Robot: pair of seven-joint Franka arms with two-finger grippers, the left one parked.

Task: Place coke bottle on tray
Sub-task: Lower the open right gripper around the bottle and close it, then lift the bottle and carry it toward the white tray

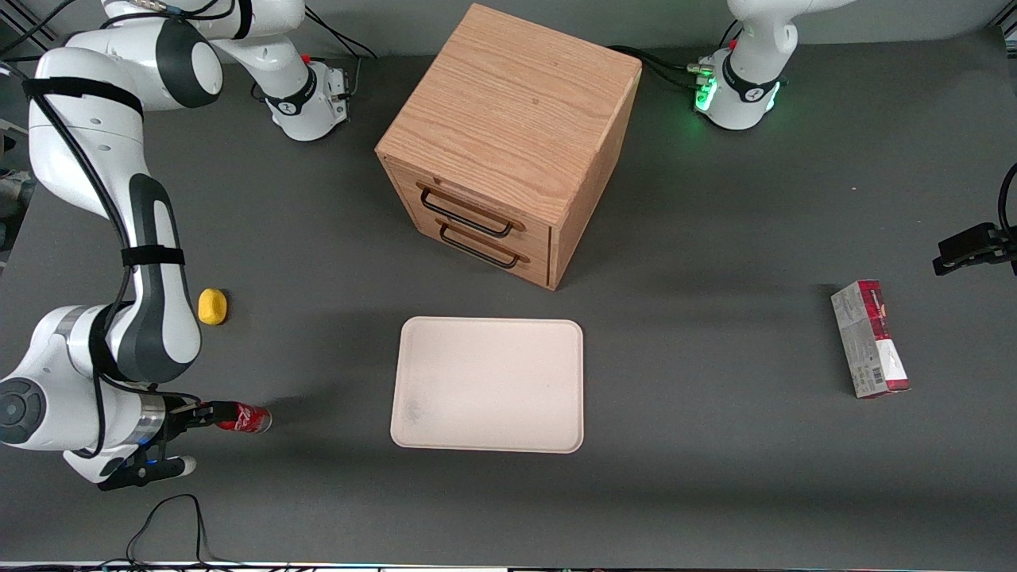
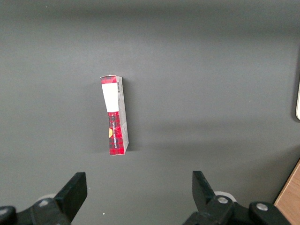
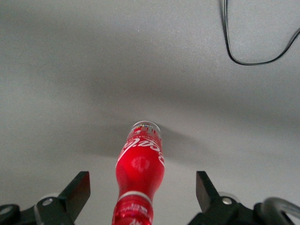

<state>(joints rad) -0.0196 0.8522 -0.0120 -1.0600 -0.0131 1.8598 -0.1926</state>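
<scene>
The coke bottle (image 1: 248, 418) stands upright on the dark table toward the working arm's end, red cap pointing at my hand and silvery base down on the table. My right gripper (image 1: 199, 438) is well above the table at the cap end. In the right wrist view the gripper (image 3: 141, 183) is open, with the coke bottle (image 3: 140, 159) standing between the wide-spread fingers (image 3: 80, 183) and touching neither. The tray (image 1: 489, 322), cream-white with a low rim, sits flat in the middle of the table with nothing on it, a short way from the bottle's base.
A yellow lump (image 1: 212, 306) lies beside my forearm, farther from the front camera than the bottle. The wooden drawer cabinet (image 1: 508, 143) stands farther back than the tray. A red-and-grey carton (image 1: 870, 339) lies toward the parked arm's end. A black cable (image 3: 253, 47) loops near the table's front edge.
</scene>
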